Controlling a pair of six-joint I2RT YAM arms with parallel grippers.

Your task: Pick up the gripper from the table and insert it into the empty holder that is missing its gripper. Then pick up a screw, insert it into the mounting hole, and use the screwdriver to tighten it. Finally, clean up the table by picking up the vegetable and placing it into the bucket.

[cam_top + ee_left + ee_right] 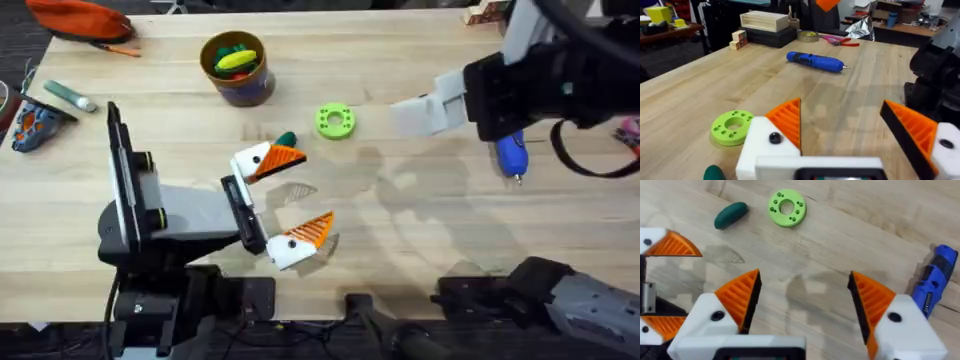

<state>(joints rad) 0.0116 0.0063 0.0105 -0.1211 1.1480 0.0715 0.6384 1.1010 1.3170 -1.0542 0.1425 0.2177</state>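
Vegetable (287, 139) just beside left gripper (292, 200)

The table (400, 230) was pale wood with fine grain lines. On it the screwdriver (511, 153) was bright blue with a metal tip, and the ring-shaped disc (335, 121) was lime green, dotted with small holes. The vegetable (731, 215) was dark green and plain. The bucket (238, 68) at the back, left of centre, had a purple-brown wall and a yellow-tan rim, with yellow, green and red pieces inside. The left gripper (290, 200) had white mounts with orange ribbed pads (283, 157) edged in black. The right gripper (802, 305) showed the same white and orange ribbing, with black screw heads on the white.
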